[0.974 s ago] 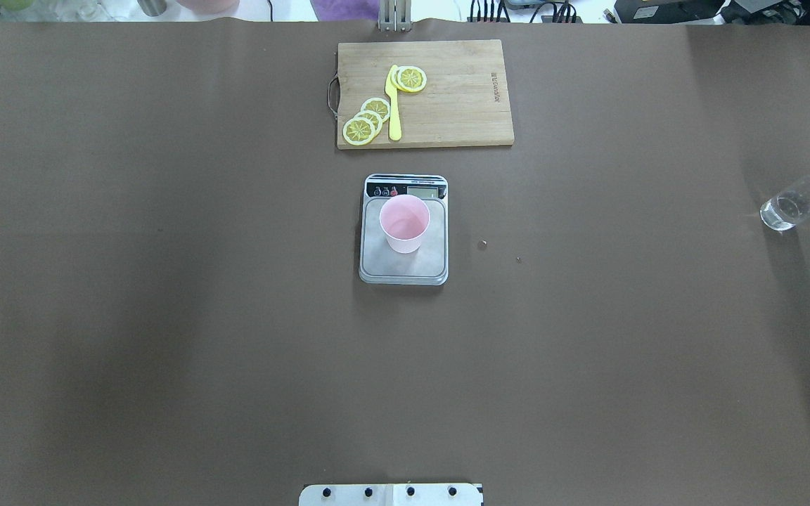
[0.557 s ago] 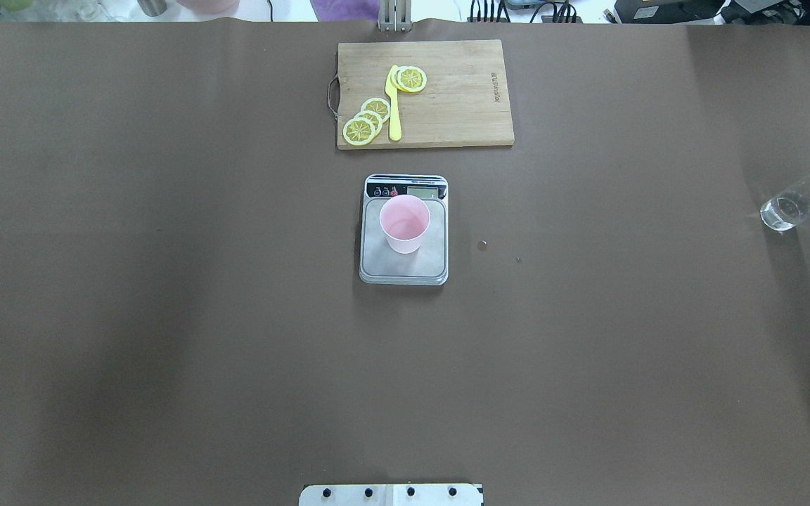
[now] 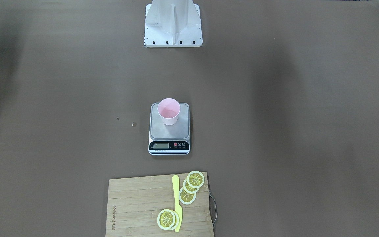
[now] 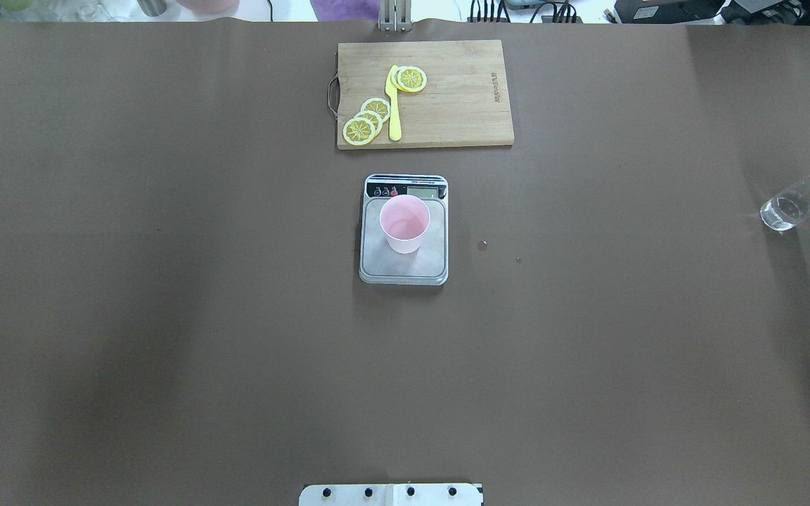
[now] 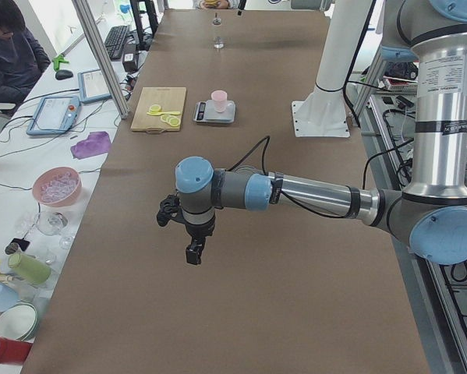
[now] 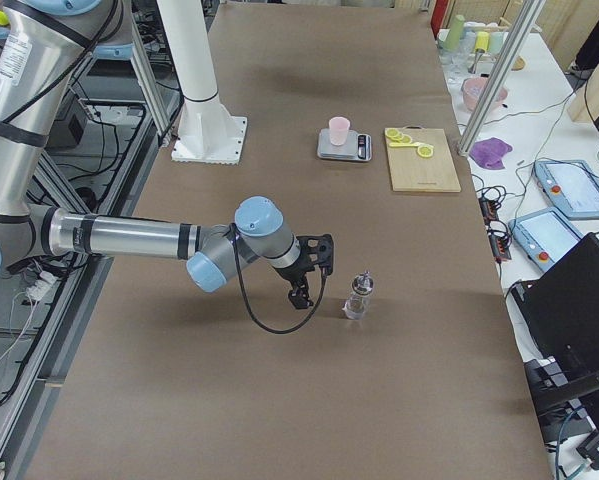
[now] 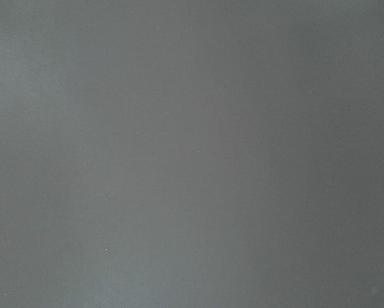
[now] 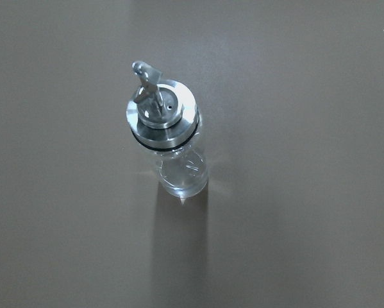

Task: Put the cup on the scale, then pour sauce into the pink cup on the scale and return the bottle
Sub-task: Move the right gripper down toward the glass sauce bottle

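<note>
The pink cup [image 4: 404, 223] stands upright on the scale [image 4: 384, 263] at the table's middle; it also shows in the front view [image 3: 168, 111]. The clear glass bottle [image 4: 795, 202] with its silver spout stands upright on the right part of the table, alone, and shows in the right wrist view [image 8: 169, 135]. In the exterior right view my right gripper [image 6: 301, 295] hangs just beside the bottle [image 6: 358, 295], apart from it; I cannot tell if it is open. My left gripper [image 5: 192, 253] hovers over bare table far from the scale; I cannot tell its state.
A wooden cutting board [image 4: 447, 105] with lemon slices [image 4: 366, 121] and a yellow knife [image 4: 394, 105] lies behind the scale. The robot's base [image 3: 173, 23] stands at the near table edge. Bowls and cups [image 5: 58, 185] sit beyond the table's far edge, on the left.
</note>
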Robot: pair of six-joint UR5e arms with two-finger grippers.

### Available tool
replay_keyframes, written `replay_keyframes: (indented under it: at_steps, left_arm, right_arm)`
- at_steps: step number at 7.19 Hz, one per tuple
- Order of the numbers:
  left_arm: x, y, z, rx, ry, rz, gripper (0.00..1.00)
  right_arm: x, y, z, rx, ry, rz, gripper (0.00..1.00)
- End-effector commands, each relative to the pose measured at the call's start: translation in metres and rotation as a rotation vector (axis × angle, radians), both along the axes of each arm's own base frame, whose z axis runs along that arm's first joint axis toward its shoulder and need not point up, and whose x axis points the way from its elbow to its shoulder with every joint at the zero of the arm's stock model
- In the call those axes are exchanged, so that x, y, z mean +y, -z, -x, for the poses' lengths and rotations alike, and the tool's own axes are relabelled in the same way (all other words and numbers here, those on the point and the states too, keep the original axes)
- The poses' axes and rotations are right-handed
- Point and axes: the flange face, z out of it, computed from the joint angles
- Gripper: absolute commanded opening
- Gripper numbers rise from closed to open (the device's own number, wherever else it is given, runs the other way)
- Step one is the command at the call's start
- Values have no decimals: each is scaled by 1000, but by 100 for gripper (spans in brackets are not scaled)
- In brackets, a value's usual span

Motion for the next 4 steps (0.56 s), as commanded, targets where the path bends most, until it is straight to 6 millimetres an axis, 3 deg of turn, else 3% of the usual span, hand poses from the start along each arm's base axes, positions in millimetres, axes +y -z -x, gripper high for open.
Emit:
replay_keyframes:
  at_steps: [1,2,4]
  left_arm:
    - [0,0,0,0,-1,0,99]
    - [0,1,0,0,-1,-2,99]
    - [1,0,-1,2,-1,0,99]
  right_arm:
    - [-1,-12,36,6,-59,-14,100]
    - [-1,-21,49,41,-72,-36,100]
    - [3,-60,62,65,-120,-102,100]
